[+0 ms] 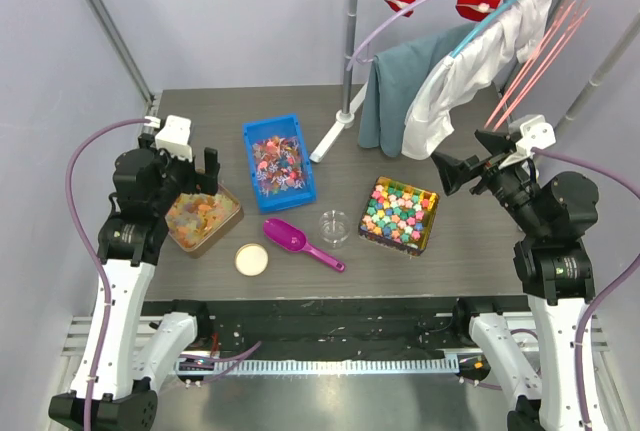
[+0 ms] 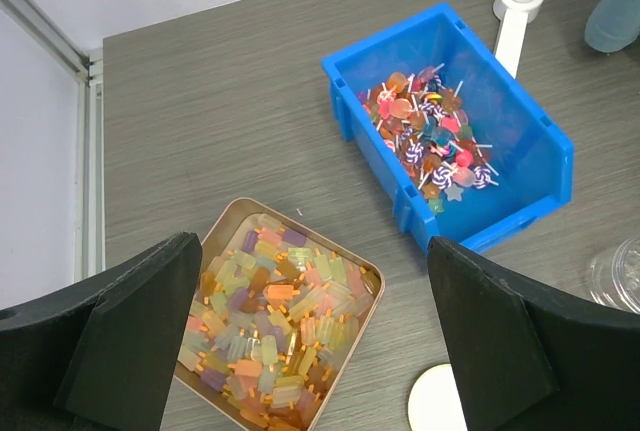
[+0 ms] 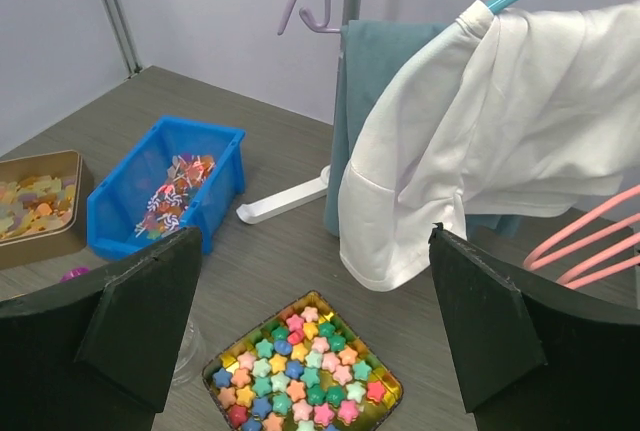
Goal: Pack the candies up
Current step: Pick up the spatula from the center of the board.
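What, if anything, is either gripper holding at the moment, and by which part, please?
Nothing is held. The left gripper and the right gripper both stand open, with nothing between the jaws.

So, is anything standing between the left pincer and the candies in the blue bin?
Nothing visible does. The left pincer is open above the tin of orange-yellow pieces. The candies lie uncovered in the open-topped blue bin beside it, with only bare table and the bin's own wall between.
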### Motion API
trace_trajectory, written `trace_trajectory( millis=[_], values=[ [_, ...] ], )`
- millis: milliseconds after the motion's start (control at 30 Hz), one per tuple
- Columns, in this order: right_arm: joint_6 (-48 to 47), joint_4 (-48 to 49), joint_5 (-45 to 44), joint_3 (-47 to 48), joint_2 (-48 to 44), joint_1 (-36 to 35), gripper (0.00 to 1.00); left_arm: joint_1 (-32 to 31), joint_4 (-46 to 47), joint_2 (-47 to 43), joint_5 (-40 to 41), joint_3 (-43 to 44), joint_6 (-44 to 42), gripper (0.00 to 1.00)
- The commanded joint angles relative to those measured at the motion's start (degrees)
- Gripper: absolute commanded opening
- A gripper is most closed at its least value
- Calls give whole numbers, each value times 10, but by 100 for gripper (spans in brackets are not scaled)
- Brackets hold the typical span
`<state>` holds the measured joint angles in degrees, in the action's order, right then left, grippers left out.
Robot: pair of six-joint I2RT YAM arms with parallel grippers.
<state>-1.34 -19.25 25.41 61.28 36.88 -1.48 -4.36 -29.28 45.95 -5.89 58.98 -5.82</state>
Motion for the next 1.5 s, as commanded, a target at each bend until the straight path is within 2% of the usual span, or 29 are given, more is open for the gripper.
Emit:
trace_trajectory(
  millis=[0,133,233,433,533,633,667,767,800,1000,1100,1167,1367,1467],
  values=[
    [-14,31,37,8,8,2,100,1,26,-2,9,2,12,100],
    [-96,-47,146,23,32,2,99,1,22,11,3,-4,8,100],
    [-128,-93,174,46,52,2,99,1,5,28,-10,-4,-10,100],
    [-160,-107,236,22,70,-8,99,1,-15,28,-46,-15,-52,100],
    [-179,-122,200,17,97,-46,99,1,-13,17,-94,-34,-66,100],
    [-199,-134,93,12,124,-128,98,1,0,15,-115,-50,-65,100],
    [-203,-134,74,3,130,-172,98,1,4,20,-117,-52,-66,100],
    [-191,-107,33,-22,149,-225,97,1,4,33,-119,-55,-72,100],
    [-185,-95,7,-26,156,-263,97,0,4,41,-121,-57,-78,100],
    [-168,-48,-57,-30,264,-370,93,1,21,43,-127,-91,-91,100],
    [-155,-32,-118,-15,317,-418,91,1,42,28,-125,-120,-98,100],
    [-154,-27,-147,-2,355,-455,87,1,52,13,-126,-134,-100,100],
    [-151,-21,-158,19,428,-521,82,1,57,3,-132,-153,-95,100],
    [-137,-4,-160,20,456,-533,82,1,62,7,-131,-152,-88,100]
  ],
)
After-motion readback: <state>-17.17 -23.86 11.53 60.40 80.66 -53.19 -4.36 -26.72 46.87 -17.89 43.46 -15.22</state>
